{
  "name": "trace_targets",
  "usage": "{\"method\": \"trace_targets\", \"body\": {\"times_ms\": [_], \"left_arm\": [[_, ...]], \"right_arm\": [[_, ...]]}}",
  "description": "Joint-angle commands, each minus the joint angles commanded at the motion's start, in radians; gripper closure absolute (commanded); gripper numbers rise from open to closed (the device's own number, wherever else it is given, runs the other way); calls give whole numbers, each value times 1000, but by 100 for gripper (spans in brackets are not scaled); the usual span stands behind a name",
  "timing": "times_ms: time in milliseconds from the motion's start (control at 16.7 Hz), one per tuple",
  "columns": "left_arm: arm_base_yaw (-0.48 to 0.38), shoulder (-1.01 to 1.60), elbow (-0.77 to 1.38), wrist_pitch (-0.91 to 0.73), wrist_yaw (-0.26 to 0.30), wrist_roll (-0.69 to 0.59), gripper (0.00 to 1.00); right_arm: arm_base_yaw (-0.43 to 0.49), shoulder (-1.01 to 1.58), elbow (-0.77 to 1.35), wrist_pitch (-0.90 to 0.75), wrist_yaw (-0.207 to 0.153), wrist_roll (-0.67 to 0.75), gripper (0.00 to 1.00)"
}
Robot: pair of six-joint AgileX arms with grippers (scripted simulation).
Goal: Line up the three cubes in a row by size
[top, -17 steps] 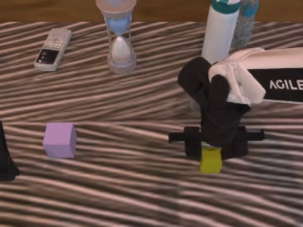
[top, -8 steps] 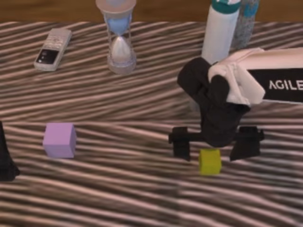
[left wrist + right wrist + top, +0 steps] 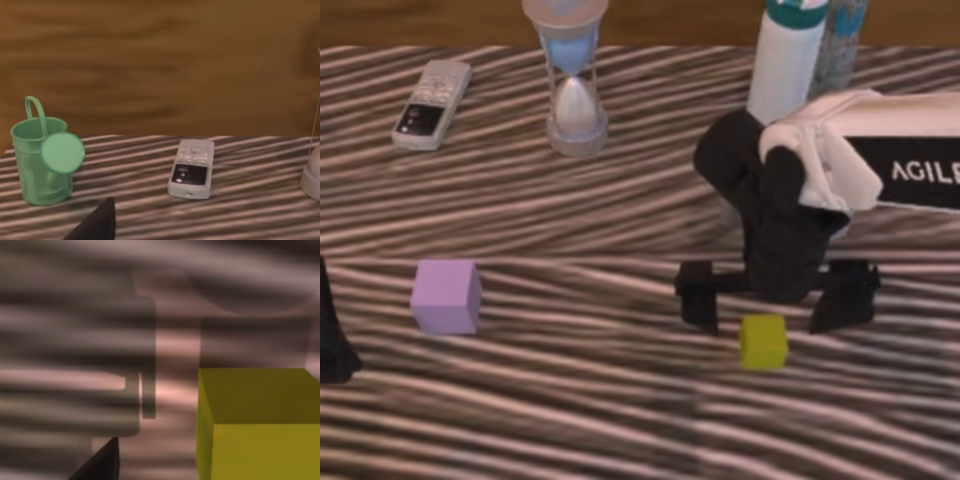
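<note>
The striped surface [image 3: 620, 420] carries all the things. At its far edge a white bottle [image 3: 783, 70] and an hourglass [image 3: 575, 85] are seen, and a remote control [image 3: 430, 103] lies far left. A green watering can [image 3: 42, 160] is shown only in the left wrist view.

Of the three cubes, the largest pale one cannot be found in any view; it may be hidden under the right arm, but this cannot be told. The medium lilac cube [image 3: 446, 295] rests alone on the left, well apart from the others. The small yellow cube [image 3: 763, 341] stands on the surface at the right, near side.

The right gripper [image 3: 775, 300] hangs just above and slightly behind the yellow cube, its fingers spread wide and touching nothing. The left gripper [image 3: 332, 340] is parked at the left edge; whether its fingers are spread cannot be told.

No row is formed yet. It is judged that most of the task is left: the lilac cube must be brought close, and the largest one placed.
</note>
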Motion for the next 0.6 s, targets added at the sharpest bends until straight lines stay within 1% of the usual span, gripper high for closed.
{"method": "trace_targets", "body": {"times_ms": [300, 420, 600], "left_arm": [[0, 0, 0, 0, 0, 0, 0], [0, 0, 0, 0, 0, 0, 0], [0, 0, 0, 0, 0, 0, 0]], "right_arm": [[9, -66, 102, -180, -1, 0, 0], [10, -84, 120, -208, -1, -2, 0], [5, -80, 118, -206, -1, -2, 0]]}}
